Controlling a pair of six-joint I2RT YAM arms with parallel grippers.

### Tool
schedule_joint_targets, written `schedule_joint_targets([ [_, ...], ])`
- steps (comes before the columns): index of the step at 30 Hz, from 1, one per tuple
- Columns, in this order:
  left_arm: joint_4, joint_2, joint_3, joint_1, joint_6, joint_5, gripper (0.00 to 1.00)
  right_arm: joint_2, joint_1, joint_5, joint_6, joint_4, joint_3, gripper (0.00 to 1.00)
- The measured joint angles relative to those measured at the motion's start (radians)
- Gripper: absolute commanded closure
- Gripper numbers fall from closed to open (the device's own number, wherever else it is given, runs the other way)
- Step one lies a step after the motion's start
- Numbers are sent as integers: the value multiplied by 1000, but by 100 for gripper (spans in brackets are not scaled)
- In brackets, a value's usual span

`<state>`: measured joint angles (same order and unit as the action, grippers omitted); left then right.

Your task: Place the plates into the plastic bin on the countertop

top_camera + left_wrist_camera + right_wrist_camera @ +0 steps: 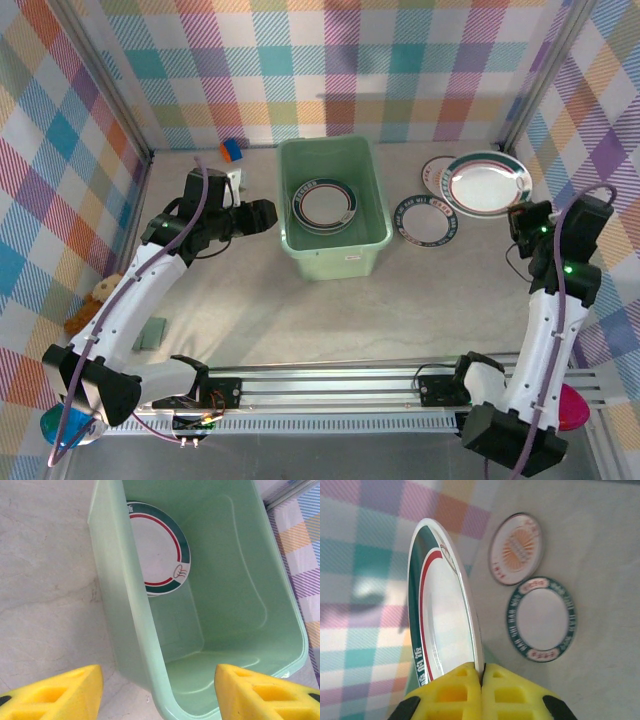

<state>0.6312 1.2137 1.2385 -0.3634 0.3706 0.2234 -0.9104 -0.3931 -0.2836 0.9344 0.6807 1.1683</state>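
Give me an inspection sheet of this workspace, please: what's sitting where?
Surface: beige countertop, no spills seen.
Job's things: binned plate lies in the plastic bin; teal-rimmed plate and orange-patterned plate flat on the countertop; tilted plate gripped.
Clutter: blue-orange cube, grey-green pad.
Grippers: left gripper open, empty, by the bin's wall; right gripper shut on the tilted plate's rim.
Cables: purple cables along both arms.
Surroundings: plaid walls, aluminium rails.

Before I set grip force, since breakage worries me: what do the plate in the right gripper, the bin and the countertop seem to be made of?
Plate: glossy white with printed teal and red bands, thin edge; glazed ceramic or melamine, cannot tell which. Bin: pale green, smooth moulded walls with rounded corners; likely plastic. Countertop: beige, faint veining, low sheen; stone or stone-look laminate.
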Motion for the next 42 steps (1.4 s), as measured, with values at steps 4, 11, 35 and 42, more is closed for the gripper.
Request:
schedule_joint_targets([
  [4,-18,31,3,13,-5,23,39,-54,248,68,37,-51,60,100],
  [11,-34,148,53,57,-23,81,39,-316,687,306,29,-109,207,100],
  [35,-3,244,133,115,-23,101,40,-897,1049,756,269,-78,500,100],
  [42,1,245,135,132,-24,102,39,-1001,1069,791,415,2,599,100],
])
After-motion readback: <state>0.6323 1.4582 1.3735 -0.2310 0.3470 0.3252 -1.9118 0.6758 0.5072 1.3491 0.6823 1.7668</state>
